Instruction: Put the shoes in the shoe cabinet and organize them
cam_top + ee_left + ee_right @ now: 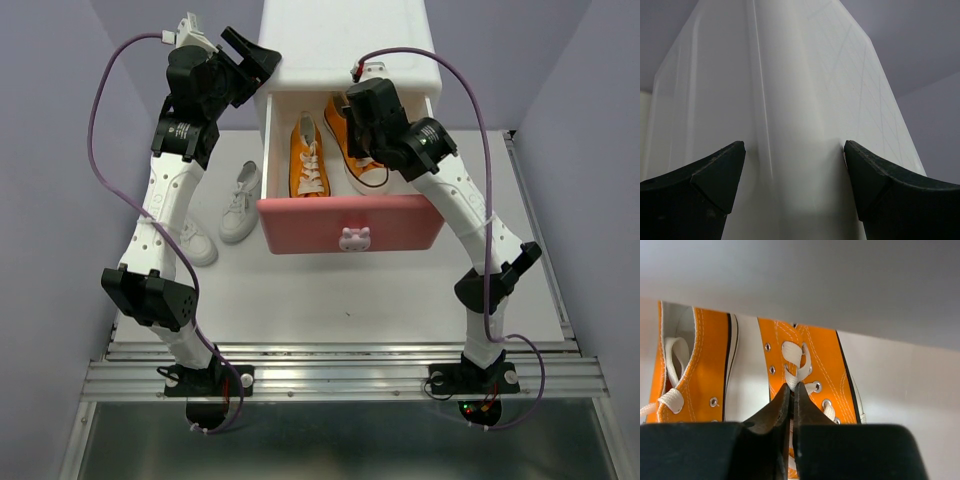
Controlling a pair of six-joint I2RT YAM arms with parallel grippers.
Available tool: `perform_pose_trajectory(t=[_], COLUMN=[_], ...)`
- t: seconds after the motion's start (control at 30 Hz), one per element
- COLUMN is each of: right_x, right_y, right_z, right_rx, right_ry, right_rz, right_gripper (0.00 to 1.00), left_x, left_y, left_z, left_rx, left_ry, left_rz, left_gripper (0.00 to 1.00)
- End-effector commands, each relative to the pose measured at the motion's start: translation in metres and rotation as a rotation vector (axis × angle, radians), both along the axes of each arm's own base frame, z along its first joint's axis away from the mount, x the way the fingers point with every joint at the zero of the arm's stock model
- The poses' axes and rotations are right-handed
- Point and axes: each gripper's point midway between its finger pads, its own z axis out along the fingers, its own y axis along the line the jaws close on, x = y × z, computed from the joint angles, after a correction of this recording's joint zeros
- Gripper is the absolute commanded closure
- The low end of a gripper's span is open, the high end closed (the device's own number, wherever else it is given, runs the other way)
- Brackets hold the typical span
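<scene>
Nearest me, the white shoes (240,203) are lying on the table (350,300) just left of the shoe cabinet (345,40), waiting for room, while its upper drawer (300,225) is standing pulled out. I am reaching my right gripper (792,386) into it beside the left orange shoe (309,155), fingers pinched almost together at the right orange shoe (812,355)'s laces, probably to straighten it; whether a lace is caught, I cannot tell. Farther back, I am holding my left gripper (795,147) spread wide astride the cabinet's left corner, seemingly bracing it.
</scene>
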Motion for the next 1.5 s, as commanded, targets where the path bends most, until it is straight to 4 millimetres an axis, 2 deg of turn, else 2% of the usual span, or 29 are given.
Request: perform_pose_trajectory(t=[0.0, 0.07, 0.27, 0.4, 0.53, 0.73, 0.93, 1.0, 1.03, 1.07, 1.17, 1.33, 1.4, 1.43, 1.47], right_x=[-0.007, -0.023, -0.051, -0.054, -0.059, -0.077, -0.076, -0.074, -0.073, -0.072, -0.070, -0.067, -0.068, -0.069, -0.069], right_y=[0.001, -0.005, -0.003, -0.004, -0.008, 0.002, 0.010, 0.009, 0.008, 0.005, 0.002, 0.006, 0.007, 0.007, 0.009], right_z=[0.026, 0.029, 0.046, 0.061, 0.061, 0.059, 0.043, 0.042, 0.042, 0.044, 0.054, 0.083, 0.107, 0.117, 0.120], right_rx=[0.090, 0.130, 0.289, 0.350, 0.362, 0.391, 0.334, 0.321, 0.315, 0.304, 0.302, 0.352, 0.410, 0.423, 0.437], right_ry=[-0.041, -0.003, 0.061, 0.028, 0.036, 0.074, 0.107, 0.103, 0.094, 0.082, 0.040, -0.053, -0.120, -0.150, -0.163], right_rz=[-0.023, -0.023, -0.006, -0.043, -0.075, -0.056, -0.018, -0.021, -0.023, -0.023, -0.016, 0.028, 0.054, 0.072, 0.080], right_gripper=[1.00, 1.00, 1.00, 0.99, 0.99, 0.99, 0.99, 0.96, 0.90, 0.64, 0.36, 0.18, 0.14, 0.08, 0.04], left_x=[-0.006, -0.006, -0.006, -0.007, -0.008, -0.009, -0.013, -0.013, -0.013, -0.013, -0.014, -0.013, -0.013, -0.013, -0.013], left_y=[0.046, 0.047, 0.048, 0.051, 0.052, 0.058, 0.061, 0.061, 0.062, 0.061, 0.060, 0.058, 0.058, 0.058, 0.059], left_z=[-0.175, -0.176, -0.178, -0.181, -0.180, -0.181, -0.181, -0.180, -0.180, -0.181, -0.180, -0.179, -0.179, -0.179, -0.178], left_rx=[0.265, 0.263, 0.263, 0.267, 0.271, 0.285, 0.296, 0.296, 0.295, 0.294, 0.293, 0.286, 0.284, 0.283, 0.284], left_ry=[0.512, 0.513, 0.519, 0.531, 0.530, 0.537, 0.539, 0.538, 0.538, 0.540, 0.538, 0.535, 0.535, 0.534, 0.532], left_rz=[0.118, 0.122, 0.134, 0.146, 0.147, 0.179, 0.188, 0.190, 0.190, 0.187, 0.186, 0.179, 0.178, 0.178, 0.179], left_gripper=[0.11, 0.11, 0.11, 0.11, 0.11, 0.11, 0.11, 0.11, 0.11, 0.11, 0.11, 0.11, 0.11, 0.11, 0.11])
